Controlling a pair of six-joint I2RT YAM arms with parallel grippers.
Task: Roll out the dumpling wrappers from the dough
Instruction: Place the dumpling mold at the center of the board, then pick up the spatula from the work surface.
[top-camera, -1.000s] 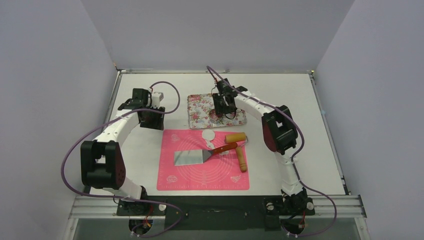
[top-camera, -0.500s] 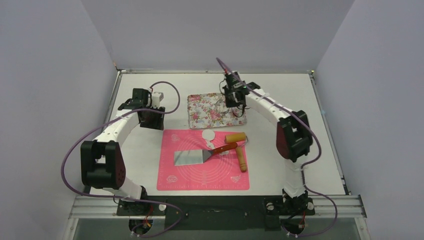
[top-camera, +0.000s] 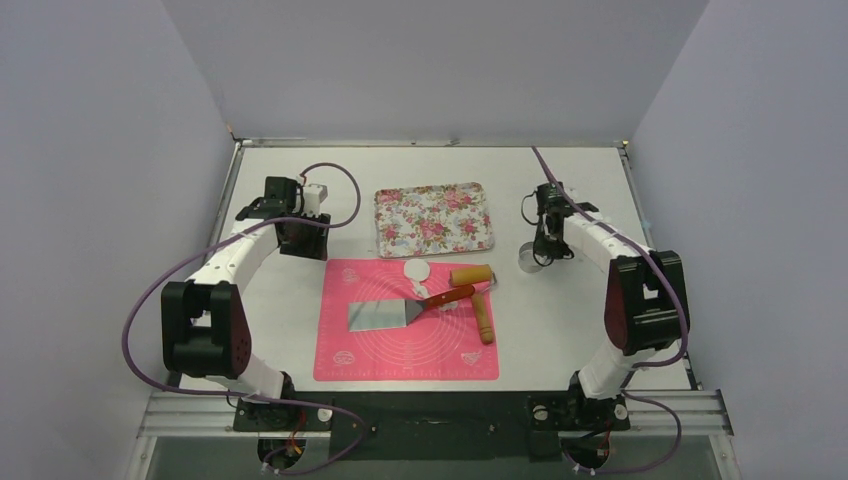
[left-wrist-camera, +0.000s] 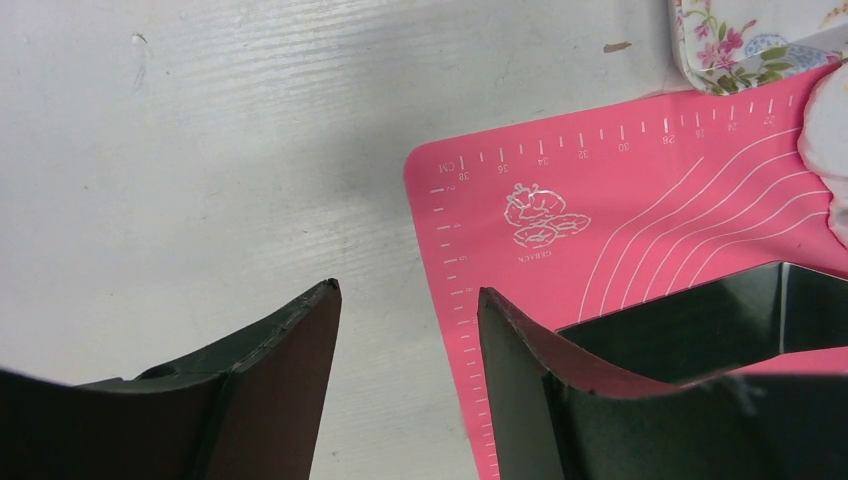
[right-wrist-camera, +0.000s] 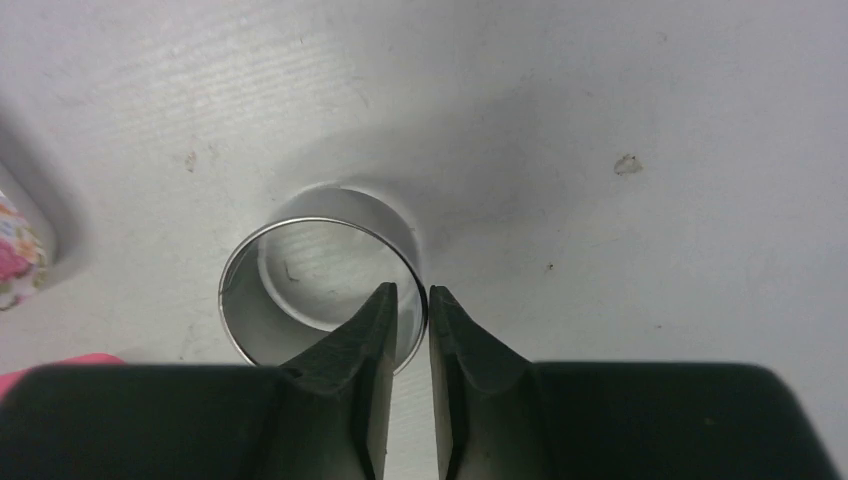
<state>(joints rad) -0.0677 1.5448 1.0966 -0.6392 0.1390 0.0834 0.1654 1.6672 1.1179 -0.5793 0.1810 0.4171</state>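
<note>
A round white dumpling wrapper (top-camera: 416, 271) lies at the top of the pink mat (top-camera: 400, 350). Small white dough scraps (top-camera: 441, 298) lie next to the spatula's red handle. My right gripper (top-camera: 543, 246) is on the table right of the floral tray. In the right wrist view it (right-wrist-camera: 412, 295) is shut on the wall of the metal ring cutter (right-wrist-camera: 300, 290), one finger inside and one outside. The cutter also shows in the top view (top-camera: 529, 262). My left gripper (left-wrist-camera: 408, 290) is open and empty over bare table left of the mat's corner (left-wrist-camera: 620, 200). White dough (left-wrist-camera: 830, 130) shows at the right edge of that view.
The floral tray (top-camera: 433, 220) sits behind the mat. A metal spatula (top-camera: 382, 315) lies across the mat. A wooden rolling pin (top-camera: 472, 275) and its handle (top-camera: 483, 318) lie at the mat's right edge. Grey walls enclose the table.
My right arm has swung from over the floral tray to the right and now sits low on the table with the ring cutter. The left arm has not moved.
</note>
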